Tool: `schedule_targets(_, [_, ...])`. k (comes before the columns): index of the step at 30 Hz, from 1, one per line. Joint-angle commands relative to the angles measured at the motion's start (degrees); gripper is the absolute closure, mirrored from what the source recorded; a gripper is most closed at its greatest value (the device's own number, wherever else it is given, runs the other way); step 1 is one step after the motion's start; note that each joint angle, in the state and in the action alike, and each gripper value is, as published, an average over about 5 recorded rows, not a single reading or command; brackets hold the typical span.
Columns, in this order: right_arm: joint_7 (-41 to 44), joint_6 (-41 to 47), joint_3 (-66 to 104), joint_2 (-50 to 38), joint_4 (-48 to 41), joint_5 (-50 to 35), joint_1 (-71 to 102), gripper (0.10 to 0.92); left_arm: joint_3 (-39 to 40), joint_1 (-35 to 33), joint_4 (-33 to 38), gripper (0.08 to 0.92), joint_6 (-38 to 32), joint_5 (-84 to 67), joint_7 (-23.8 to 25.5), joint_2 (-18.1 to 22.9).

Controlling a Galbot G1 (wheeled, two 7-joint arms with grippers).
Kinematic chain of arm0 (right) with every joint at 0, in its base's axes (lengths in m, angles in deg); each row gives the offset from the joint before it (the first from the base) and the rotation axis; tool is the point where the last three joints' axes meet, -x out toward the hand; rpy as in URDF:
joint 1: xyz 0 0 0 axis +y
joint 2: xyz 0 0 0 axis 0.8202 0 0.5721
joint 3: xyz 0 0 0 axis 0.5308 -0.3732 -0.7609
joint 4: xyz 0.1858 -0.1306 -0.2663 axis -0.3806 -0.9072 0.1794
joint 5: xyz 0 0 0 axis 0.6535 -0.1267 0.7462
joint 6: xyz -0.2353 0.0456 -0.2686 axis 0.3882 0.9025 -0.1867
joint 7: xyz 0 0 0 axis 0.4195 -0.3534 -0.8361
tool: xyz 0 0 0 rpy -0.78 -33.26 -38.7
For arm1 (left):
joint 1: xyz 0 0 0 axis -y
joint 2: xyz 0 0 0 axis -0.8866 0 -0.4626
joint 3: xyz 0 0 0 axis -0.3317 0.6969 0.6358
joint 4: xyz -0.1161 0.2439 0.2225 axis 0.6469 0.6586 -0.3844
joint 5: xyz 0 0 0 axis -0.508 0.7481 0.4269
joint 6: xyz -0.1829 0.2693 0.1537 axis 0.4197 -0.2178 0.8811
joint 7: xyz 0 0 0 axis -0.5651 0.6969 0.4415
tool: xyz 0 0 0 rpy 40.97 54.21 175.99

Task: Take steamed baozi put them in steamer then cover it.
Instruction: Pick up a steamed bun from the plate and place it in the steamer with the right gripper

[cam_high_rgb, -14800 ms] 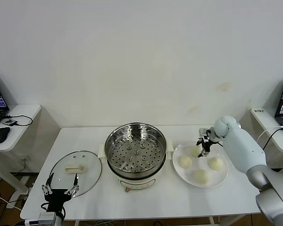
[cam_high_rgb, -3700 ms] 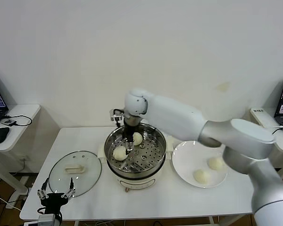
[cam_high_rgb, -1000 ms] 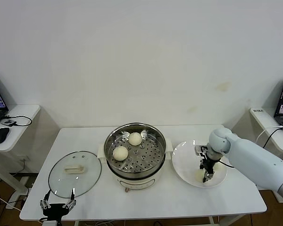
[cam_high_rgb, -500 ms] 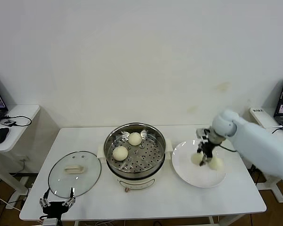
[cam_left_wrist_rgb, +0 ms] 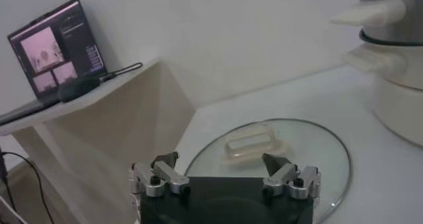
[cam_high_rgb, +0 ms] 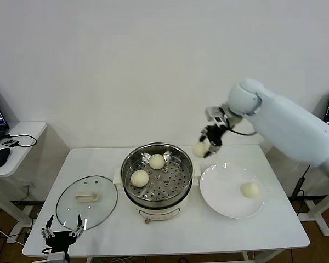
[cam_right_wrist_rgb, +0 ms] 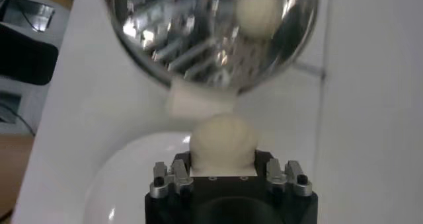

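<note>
The steamer (cam_high_rgb: 167,184) stands mid-table with two steamed baozi (cam_high_rgb: 157,161) (cam_high_rgb: 140,178) on its perforated tray. My right gripper (cam_high_rgb: 203,146) hangs in the air just past the steamer's right rim, shut on a third baozi (cam_high_rgb: 199,150). In the right wrist view that baozi (cam_right_wrist_rgb: 223,136) fills the right gripper (cam_right_wrist_rgb: 223,156), with the steamer (cam_right_wrist_rgb: 198,40) beyond it. Another baozi (cam_high_rgb: 251,189) lies on the white plate (cam_high_rgb: 225,194). The cover (cam_high_rgb: 86,200) lies flat on the table left of the steamer. My left gripper (cam_high_rgb: 61,234) waits open at the table's front left edge, just short of the cover (cam_left_wrist_rgb: 297,156).
Side desks with laptops flank the table; the left one also holds a mouse (cam_high_rgb: 0,157). The wall runs close behind the steamer. In the left wrist view the steamer's white base (cam_left_wrist_rgb: 396,86) sits beyond the cover.
My right gripper has lifted a baozi off the plate and carried it up and left toward the steamer, leaving one on the plate. The left gripper has barely moved.
</note>
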Motion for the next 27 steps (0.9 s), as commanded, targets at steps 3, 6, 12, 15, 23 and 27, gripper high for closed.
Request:
schedule_targets(3, [-1.5, -19.9, -6.9, 11.7, -0.7, -1.6, -7.2, 0.435, -0.1, 0.1, 0.9, 0.177, -0.1, 0.2, -0.3, 0.1])
schedule_targets(6, [-2.5, -22.4, -9.1, 11.7, 2.2, 1.7, -6.8, 0.432, -0.1, 0.0, 1.2, 0.177, -0.1, 0.2, -0.4, 0.5])
schedule_targets(12, [-8.1, -29.0, -13.0, 11.7, 5.4, 11.4, -4.1, 0.431, -0.1, -0.4, 1.9, 0.177, -0.2, 0.3, -0.7, 1.2])
schedule_targets(15, [-10.0, -31.3, -14.8, 11.3, 7.9, 15.8, -2.8, 0.431, -0.2, -0.4, 2.1, 0.177, -0.4, 0.4, -0.9, 1.2])
schedule_targets(23, [-12.5, -32.9, -18.3, 9.2, 15.9, 22.5, -0.4, 0.431, -0.4, -0.4, 2.4, 0.177, -0.4, -0.1, -0.8, 1.3])
schedule_targets(27, [-13.1, -33.2, -18.5, 10.2, 15.9, 24.3, 1.2, 0.431, -0.3, -0.6, 3.1, 0.177, -0.2, -0.1, -0.6, 1.5])
